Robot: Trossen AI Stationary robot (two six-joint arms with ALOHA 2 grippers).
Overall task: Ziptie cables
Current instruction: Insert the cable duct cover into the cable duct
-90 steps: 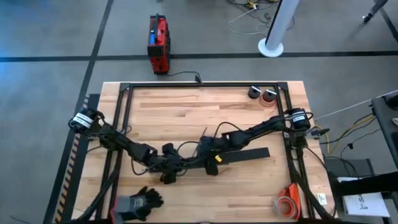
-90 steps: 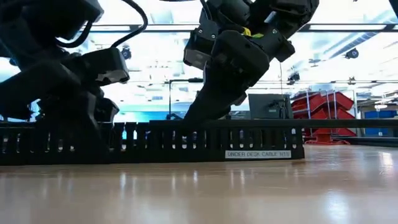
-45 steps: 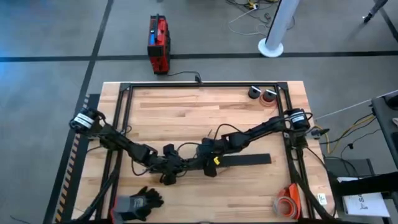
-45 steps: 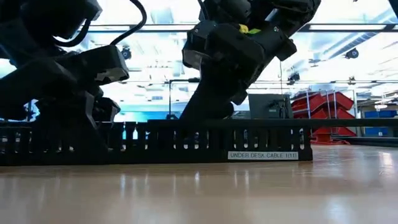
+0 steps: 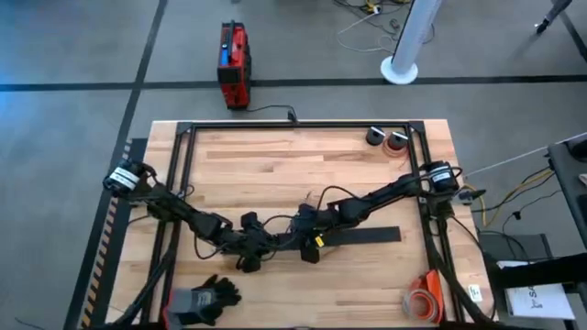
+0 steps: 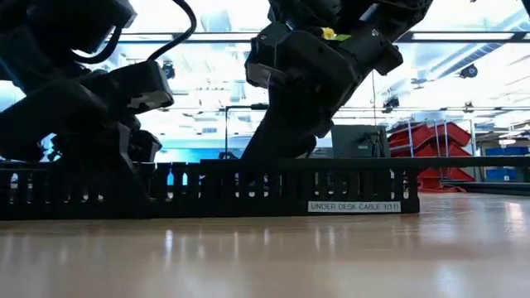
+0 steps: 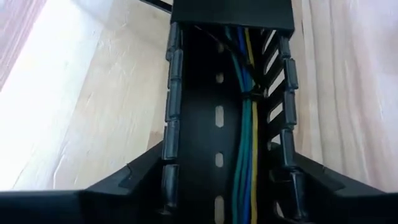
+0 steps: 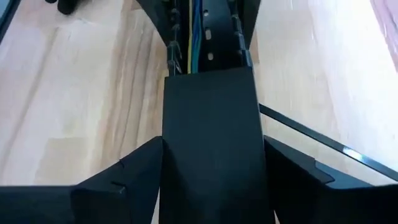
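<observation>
Cables (image 7: 245, 130): thin, limp, light; lying inside the tray (image 7: 219, 118) on the worktop (image 5: 275, 174).
Grip: at the tied waist.
Left hand (image 5: 249, 252): straddles tray; pinch unclear.
Right hand (image 5: 307, 240): likewise, unclear.

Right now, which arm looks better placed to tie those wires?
Probably left: the left gripper is over the open tray, cables exposed beneath; the right gripper is over a solid cover.

Two dark jointed arms (white-banded bases, looping black cords), one carrying a yellow tag.
</observation>
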